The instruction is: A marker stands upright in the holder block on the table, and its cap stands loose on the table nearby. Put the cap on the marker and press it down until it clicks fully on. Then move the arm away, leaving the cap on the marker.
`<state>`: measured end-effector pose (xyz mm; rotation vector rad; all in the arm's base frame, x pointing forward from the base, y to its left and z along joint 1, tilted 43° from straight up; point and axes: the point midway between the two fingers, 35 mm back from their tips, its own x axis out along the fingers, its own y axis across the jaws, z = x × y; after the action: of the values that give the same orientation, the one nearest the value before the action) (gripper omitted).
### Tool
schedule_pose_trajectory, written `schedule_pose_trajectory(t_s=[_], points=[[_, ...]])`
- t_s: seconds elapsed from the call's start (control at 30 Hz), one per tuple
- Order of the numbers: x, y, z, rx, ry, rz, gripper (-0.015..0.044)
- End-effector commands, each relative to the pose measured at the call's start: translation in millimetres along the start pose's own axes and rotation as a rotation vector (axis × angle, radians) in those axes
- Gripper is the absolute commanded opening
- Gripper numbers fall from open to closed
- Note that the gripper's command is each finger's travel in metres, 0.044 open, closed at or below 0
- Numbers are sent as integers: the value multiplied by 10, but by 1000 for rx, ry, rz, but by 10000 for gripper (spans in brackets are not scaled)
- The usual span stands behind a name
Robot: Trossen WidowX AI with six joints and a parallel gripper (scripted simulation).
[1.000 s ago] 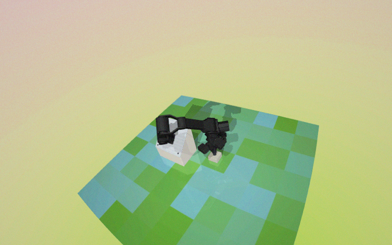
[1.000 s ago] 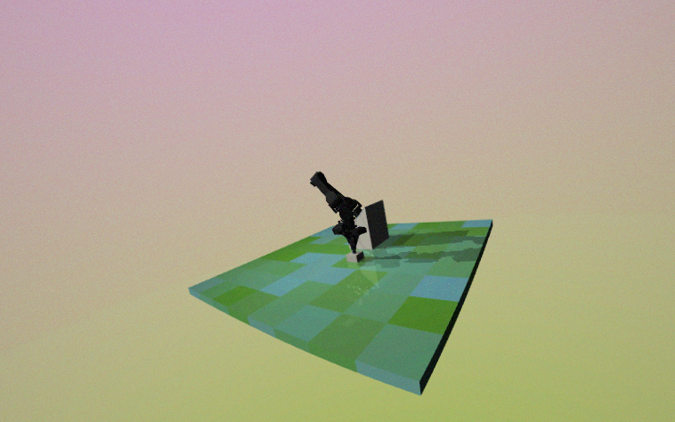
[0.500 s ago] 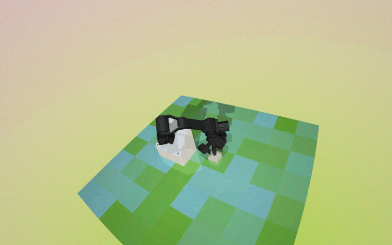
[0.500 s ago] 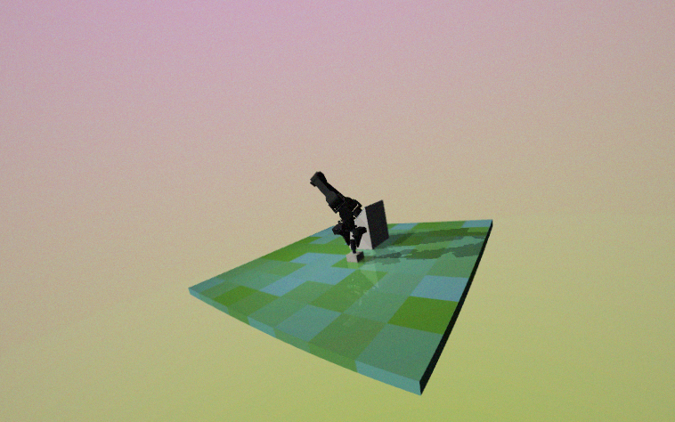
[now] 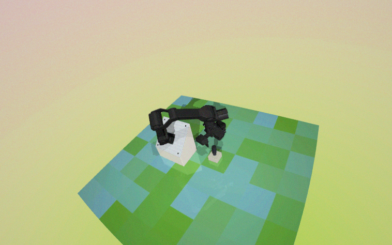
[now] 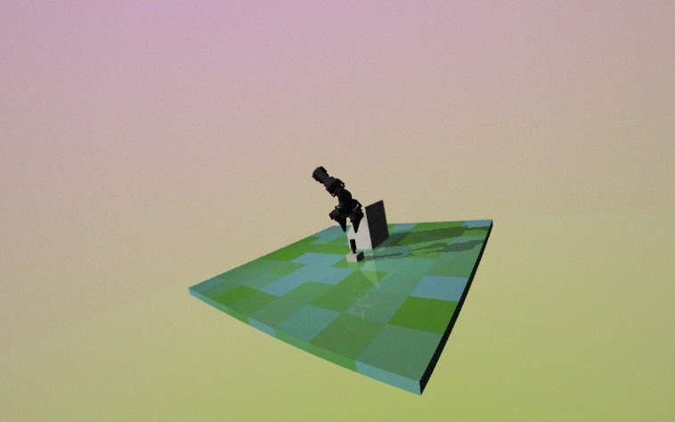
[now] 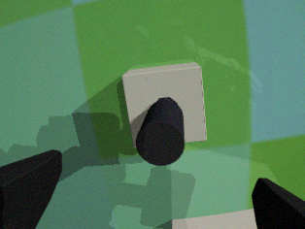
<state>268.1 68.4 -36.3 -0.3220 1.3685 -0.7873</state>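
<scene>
The dark cap [image 5: 214,150] [image 6: 353,245] [image 7: 161,144] stands upright over the marker in the pale holder block [image 5: 214,159] [image 6: 354,256] [image 7: 186,89]. No separate marker body can be made out between cap and block, and the frames do not show whether the cap is clicked fully on. My gripper [image 5: 214,141] [image 6: 349,231] [image 7: 160,177] is open and empty. It is just above the cap, pointing down, with the fingers wide apart on either side of it in the wrist view and not touching it.
A large white wedge-shaped block [image 5: 188,144] [image 6: 377,223] stands by the arm's base, close to the holder block. The arm [image 5: 187,113] reaches over from it. The table [image 5: 222,184] [image 6: 326,293] is a green and blue checkered slab with open edges.
</scene>
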Motion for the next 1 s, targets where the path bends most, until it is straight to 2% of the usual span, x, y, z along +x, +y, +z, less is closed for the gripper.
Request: schedule_pose_trajectory(t_s=[0.0,0.1,0.47,0.97], points=[[28,-2,-17,-127,12,-8,361],[74,11,-17,-265,11,-8,282],[74,11,-17,-265,11,-8,0],[124,10,-17,-265,11,-8,0]])
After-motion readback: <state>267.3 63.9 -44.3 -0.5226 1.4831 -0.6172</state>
